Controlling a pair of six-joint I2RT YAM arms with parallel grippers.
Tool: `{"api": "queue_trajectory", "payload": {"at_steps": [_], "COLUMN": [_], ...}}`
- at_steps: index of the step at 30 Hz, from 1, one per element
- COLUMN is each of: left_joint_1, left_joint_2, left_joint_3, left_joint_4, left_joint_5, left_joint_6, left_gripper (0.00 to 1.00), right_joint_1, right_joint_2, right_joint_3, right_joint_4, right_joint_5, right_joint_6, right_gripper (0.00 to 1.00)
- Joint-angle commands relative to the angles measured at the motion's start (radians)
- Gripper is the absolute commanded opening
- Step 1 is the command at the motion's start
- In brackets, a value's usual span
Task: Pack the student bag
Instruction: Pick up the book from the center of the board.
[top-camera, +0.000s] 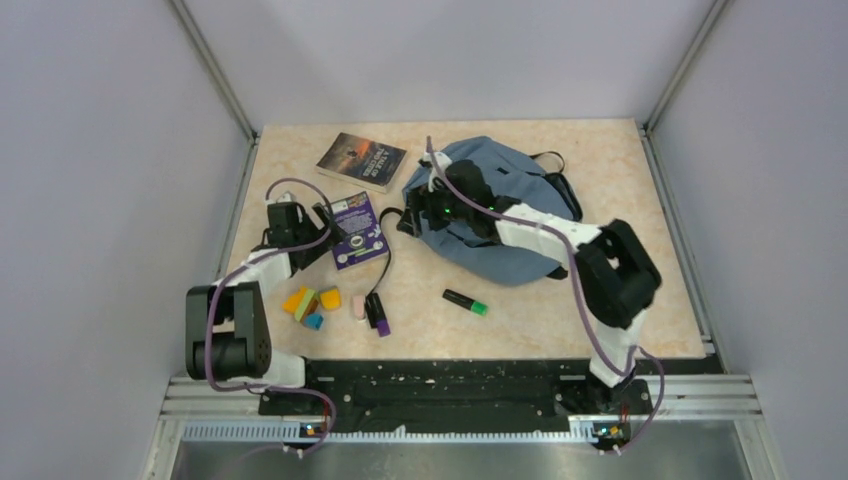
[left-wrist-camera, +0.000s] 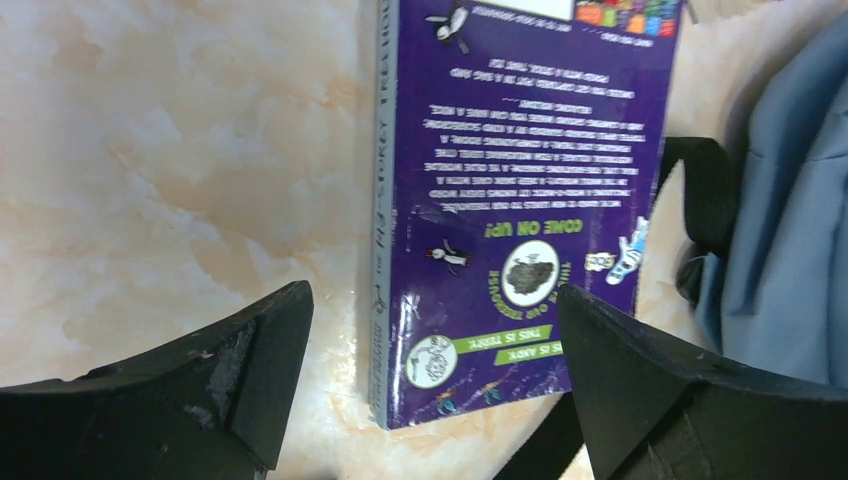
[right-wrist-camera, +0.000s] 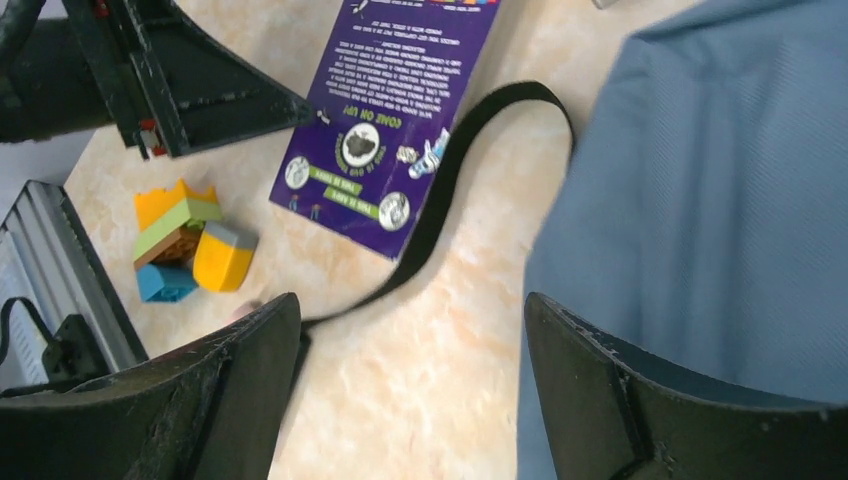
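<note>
Two claws are set to one step from opposite sides — a book to be lifted. The soft slate-blue fabric backpack (top-camera: 505, 225) is slumped on the marbled table (top-camera: 560, 320), just past centre toward one o'clock in the overhead view. Its black strap (right-wrist-camera: 450, 180) trails along the edge of the thin purple paperback book (left-wrist-camera: 520, 200) at its nine o'clock side. The left gripper (left-wrist-camera: 430, 370) is spread wide and empty, with the paperback's near corner lying between its jaws. The right gripper (right-wrist-camera: 410, 380) is likewise wide and holds nothing. The backpack's edge lies at its three o'clock, and one finger seems to be over the fabric, though contact cannot be confirmed. Picking up the paperback is judged the step in hand. A closing across its spine is called for next, and the bag's opening — not visible here — must be found.
</note>
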Motion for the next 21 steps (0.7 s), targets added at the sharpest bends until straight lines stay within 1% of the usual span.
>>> {"api": "queue_trajectory", "payload": {"at_steps": [1, 5, 8, 12, 18, 21], "left_joint_1": [0.024, 0.031, 0.033, 0.038, 0.042, 0.042], "left_joint_2": [0.063, 0.109, 0.132, 0.16, 0.18, 0.191], "left_joint_3": [0.039, 0.052, 0.063, 0.078, 0.081, 0.08], "left_joint_4": [0.04, 0.064, 0.071, 0.076, 0.091, 0.099], "left_joint_5": [0.064, 0.121, 0.138, 0.166, 0.191, 0.207], "left_joint_6": [-0.004, -0.015, -0.016, -0.017, -0.021, -0.022], "left_gripper": [0.96, 0.95, 0.93, 0.85, 0.7, 0.65], "right_joint_1": [0.028, 0.028, 0.028, 0.028, 0.028, 0.029], "right_joint_2": [0.184, 0.343, 0.455, 0.59, 0.763, 0.825], "right_joint_3": [0.208, 0.393, 0.534, 0.692, 0.889, 0.975], "right_joint_4": [-0.007, -0.012, -0.059, -0.112, -0.185, -0.232], "right_joint_5": [-0.081, -0.105, -0.098, -0.101, -0.103, -0.116], "right_joint_6": [0.013, 0.04, 0.044, 0.055, 0.043, 0.04], "right_gripper": [0.81, 0.81, 0.79, 0.74, 0.72, 0.71]}}
